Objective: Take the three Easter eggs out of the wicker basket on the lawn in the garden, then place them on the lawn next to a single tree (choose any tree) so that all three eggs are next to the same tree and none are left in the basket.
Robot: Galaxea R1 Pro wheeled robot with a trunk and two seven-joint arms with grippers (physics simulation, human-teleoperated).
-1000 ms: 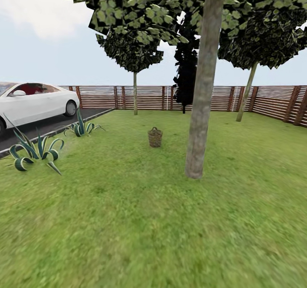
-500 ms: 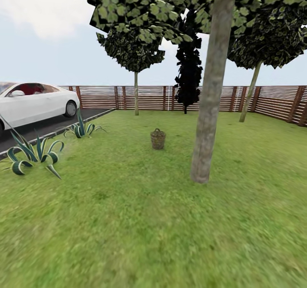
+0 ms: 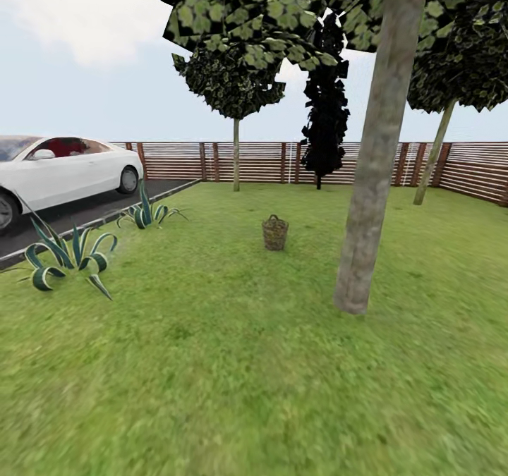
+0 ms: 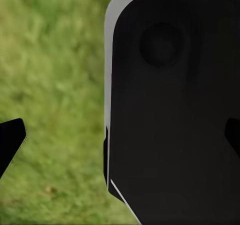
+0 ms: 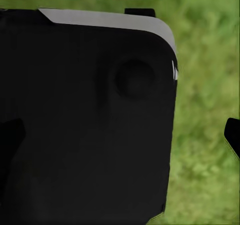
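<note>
The wicker basket [image 3: 275, 233] stands upright on the lawn [image 3: 212, 363], a little right of centre in the head view, roughly at 12 o'clock from the robot and well ahead. The Easter eggs cannot be made out at this range (the basket's inside is too small to read). The tree [image 3: 372, 180] with the thick pale trunk rises at about 1 o'clock, nearer than the basket and to its right, its leaf clusters spreading overhead; basket and trunk stand apart with grass between them.

Further back, a thin-trunked round-crowned tree [image 3: 236, 88] and a dark conifer [image 3: 326, 102] stand before a brown slatted fence [image 3: 261, 161]. At 10 o'clock, a white car [image 3: 60, 174] sits on dark paving, with two striped agave plants [image 3: 67, 254] at the lawn's edge.

In the left wrist view a dark robot body panel [image 4: 172, 105] lies close beneath the left gripper [image 4: 120, 137], whose fingers [image 4: 10, 140] show as dark tips at opposite edges, set wide apart. In the right wrist view the right gripper [image 5: 120, 135] likewise has its fingers [image 5: 233, 135] spread wide, over a similar panel and blurred grass.
</note>
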